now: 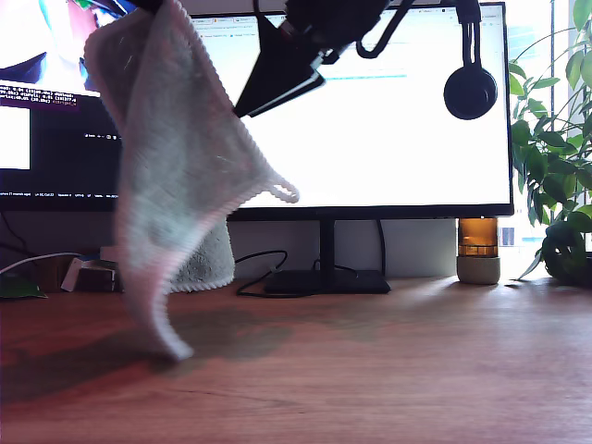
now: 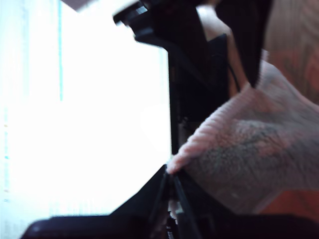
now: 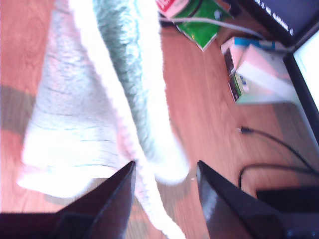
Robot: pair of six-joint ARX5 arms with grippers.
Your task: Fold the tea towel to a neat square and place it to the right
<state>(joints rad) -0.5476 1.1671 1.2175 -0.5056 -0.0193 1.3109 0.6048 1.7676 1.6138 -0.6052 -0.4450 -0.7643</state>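
tea towel (image 1: 171,185): top cut off by frame | lower corner motion-blurred

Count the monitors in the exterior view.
2: a dark-screened monitor at the exterior view's left, partly behind the hanging tea towel; a white-screened monitor across its middle and right. None seems hidden.

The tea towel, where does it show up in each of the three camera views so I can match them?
Exterior view: the tea towel hangs in the air at the view's left, in front of the monitor, lowest corner just above the desk.
First wrist view: its ribbed hem meets my first gripper.
Second wrist view: it drapes down past my second gripper toward the desk.
Shared landmark: the monitor.
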